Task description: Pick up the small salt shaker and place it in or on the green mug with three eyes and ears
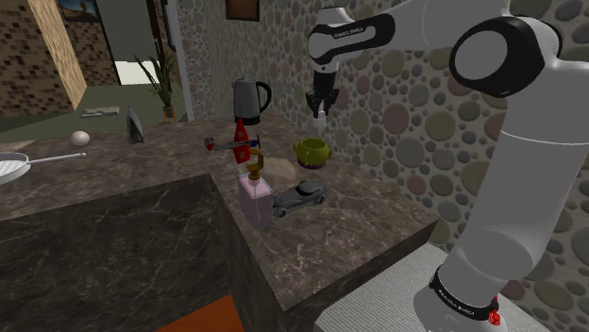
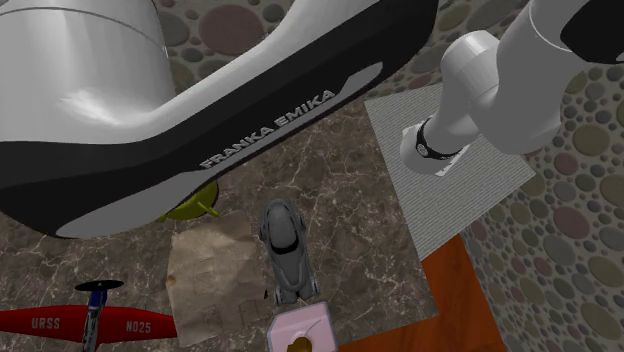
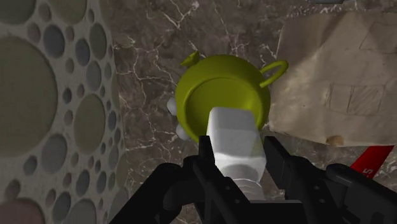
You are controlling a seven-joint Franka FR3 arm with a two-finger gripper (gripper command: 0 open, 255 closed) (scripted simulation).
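**Shoulder view.** A pan (image 1: 11, 167) is lying at the far left edge of the worktop (image 1: 359, 222), and a pale egg-shaped thing (image 1: 80, 138) is resting just beyond it. A kettle (image 1: 250, 97) is standing at the worktop's back edge. A red plane (image 1: 234, 143) is sitting in front of the kettle. Nearer the camera, a pink bottle (image 1: 255, 196) is standing upright, with a grey object (image 1: 302, 196) lying just beside it. The green mug (image 1: 311, 151) is standing upright near the worktop's wall edge. The gripper (image 1: 322, 111) is hanging directly above the mug, pointing down and clasping the white shaker (image 1: 321, 123). The shaker is hanging in the air, apart from the mug. The arm (image 1: 500, 141) is rising from the stand (image 1: 378, 302).

**Second exterior view.** The plane (image 2: 60, 322) is lying at the lower left. A sheet of brown paper (image 2: 210, 275) is lying flat beside it. A sliver of the mug (image 2: 190, 207) is showing under the arm (image 2: 200, 110). The grey object (image 2: 285, 250) is lying along the paper's right edge, and the bottle (image 2: 300, 332) is standing just below it. The stand (image 2: 450, 180) is adjoining the worktop's right edge.

**Wrist view.** The pebbled wall (image 3: 51, 108) is running beside the mug (image 3: 219, 86), whose mouth is facing up. The gripper (image 3: 239, 151) is pressing both fingers (image 3: 207, 156) against the shaker (image 3: 232, 130), which is overlapping the near part of the mug's mouth. The paper (image 3: 337, 76) is lying just beside the mug's handle.
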